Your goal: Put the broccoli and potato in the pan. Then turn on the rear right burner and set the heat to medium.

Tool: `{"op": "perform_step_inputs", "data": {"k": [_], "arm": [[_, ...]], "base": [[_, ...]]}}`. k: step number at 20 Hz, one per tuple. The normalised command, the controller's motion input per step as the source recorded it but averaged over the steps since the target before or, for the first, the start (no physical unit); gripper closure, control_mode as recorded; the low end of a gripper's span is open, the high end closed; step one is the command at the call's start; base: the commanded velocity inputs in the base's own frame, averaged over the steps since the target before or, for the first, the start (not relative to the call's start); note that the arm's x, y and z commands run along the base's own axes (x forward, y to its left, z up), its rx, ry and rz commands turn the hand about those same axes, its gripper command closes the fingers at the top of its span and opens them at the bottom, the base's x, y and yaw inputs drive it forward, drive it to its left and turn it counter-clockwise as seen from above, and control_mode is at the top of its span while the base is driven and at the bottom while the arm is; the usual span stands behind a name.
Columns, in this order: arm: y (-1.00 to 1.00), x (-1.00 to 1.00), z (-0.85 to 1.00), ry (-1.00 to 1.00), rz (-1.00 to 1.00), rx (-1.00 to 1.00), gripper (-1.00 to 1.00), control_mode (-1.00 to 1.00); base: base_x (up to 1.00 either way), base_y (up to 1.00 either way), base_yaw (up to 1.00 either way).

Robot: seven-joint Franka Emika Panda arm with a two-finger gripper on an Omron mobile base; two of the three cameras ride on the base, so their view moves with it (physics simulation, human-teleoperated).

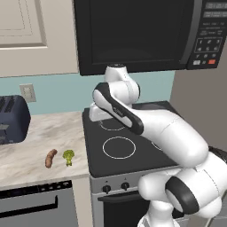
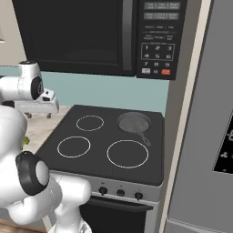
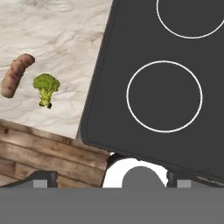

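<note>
Jaws: spread wide and holding nothing, the gripper (image 3: 111, 179) hangs above the stove's (image 1: 133, 164) front left corner.
Broccoli: the floret (image 1: 68, 156) lies on the marble surface (image 1: 40, 137), left of the stove — just beside the potato (image 1: 51, 158), not touching it.
Potato: on the same surface, left of the broccoli, near the front edge.
Pan: on the rear right burner, the pan (image 2: 133, 122) sits with its handle pointing forward and right — well apart from both vegetables.
Toaster: a dark toaster (image 1: 12, 119) stands at the surface's far left.
</note>
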Motion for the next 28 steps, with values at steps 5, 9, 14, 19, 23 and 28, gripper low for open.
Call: {"op": "perform_step_inputs", "data": {"k": [5,9,14,19,23,28], "arm": [[0.19,0.0,-0.21,0.03,0.0,0.08,-1.0,-1.0],[0.01,0.0,-0.29,0.02,-0.08,0.05,-1.0,-1.0],[0.0,0.0,-0.47,0.01,-0.15,0.06,-1.0,-1.0],[0.04,0.0,-0.51,0.01,-0.16,0.03,-1.0,-1.0],[0.21,0.0,-0.34,0.0,-0.1,0.0,-1.0,-1.0],[0.44,0.01,-0.07,0.0,-0.03,0.0,-1.0,-1.0]], "base": [[0.0,0.0,0.0],[0.0,0.0,0.0],[0.0,0.0,0.0],[0.0,0.0,0.0],[0.0,0.0,0.0],[0.0,0.0,0.0]]}}
